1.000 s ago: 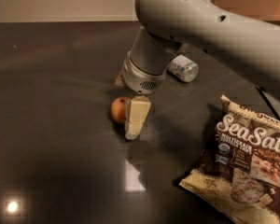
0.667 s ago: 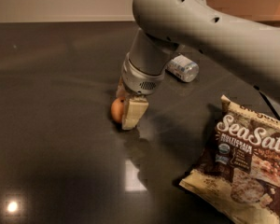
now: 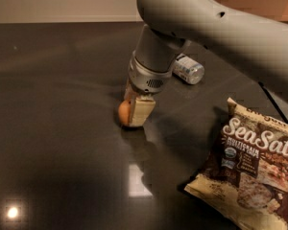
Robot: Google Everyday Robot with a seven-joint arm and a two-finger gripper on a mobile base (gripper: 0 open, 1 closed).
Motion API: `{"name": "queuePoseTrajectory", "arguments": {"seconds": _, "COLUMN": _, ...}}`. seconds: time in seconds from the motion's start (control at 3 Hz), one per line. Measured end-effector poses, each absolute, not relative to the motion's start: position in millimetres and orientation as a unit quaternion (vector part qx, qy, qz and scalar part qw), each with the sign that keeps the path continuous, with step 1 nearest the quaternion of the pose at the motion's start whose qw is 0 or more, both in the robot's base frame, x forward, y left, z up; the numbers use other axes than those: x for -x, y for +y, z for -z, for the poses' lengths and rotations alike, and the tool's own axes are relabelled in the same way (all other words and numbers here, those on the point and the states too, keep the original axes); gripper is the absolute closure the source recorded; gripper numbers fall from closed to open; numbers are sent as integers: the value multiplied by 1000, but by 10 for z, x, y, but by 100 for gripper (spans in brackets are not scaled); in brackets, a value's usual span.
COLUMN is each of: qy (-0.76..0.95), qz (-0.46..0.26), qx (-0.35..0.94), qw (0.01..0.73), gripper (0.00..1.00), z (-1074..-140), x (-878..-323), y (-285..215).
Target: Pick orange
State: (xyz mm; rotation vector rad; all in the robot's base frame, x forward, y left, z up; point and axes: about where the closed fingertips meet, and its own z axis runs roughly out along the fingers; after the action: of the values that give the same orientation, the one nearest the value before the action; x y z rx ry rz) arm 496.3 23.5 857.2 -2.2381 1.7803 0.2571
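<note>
The gripper (image 3: 134, 114) is low down at the orange (image 3: 123, 113), almost on the dark worktop (image 3: 53, 143). It hangs from the thick grey arm (image 3: 216, 28) that reaches in from the upper right. The wrist points nearly straight down, with a small tilt. I think it comes from above because a round fruit rolls away easily if it is pushed from the side.

The orange rests on the worktop, a little left of the middle. Only its left part shows. The pale end of the gripper covers the rest, so the two are touching or very nearly touching. The gripper is closing on the fruit. The orange does not look lifted, so in my opinion the pick is not yet finished.

Now I count the things. There is one orange. There is one water bottle (image 3: 188, 69), which lies on its side behind the wrist, near but apart from the fruit. There is one chip bag (image 3: 252, 169), flat on the worktop at the right and well apart from the orange. There is one arm with one gripper. Neither the bottle nor the bag stands in the way, I believe, so the lift should be free. The risk I see is that the smooth round orange may slip out if the hold is not centred.
</note>
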Motion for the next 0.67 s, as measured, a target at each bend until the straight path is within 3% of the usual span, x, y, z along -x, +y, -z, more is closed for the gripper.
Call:
{"name": "queuePoseTrajectory", "arguments": {"seconds": 0.33, "qy": 614, "qz": -94, "qx": 771, "qw": 138, "gripper": 100, "z": -8920, "x": -4901, "y": 170}}
{"name": "queuePoseTrajectory", "arguments": {"seconds": 0.67, "qy": 607, "qz": -104, "qx": 773, "qw": 153, "gripper": 100, "z": -9421, "x": -4817, "y": 78}}
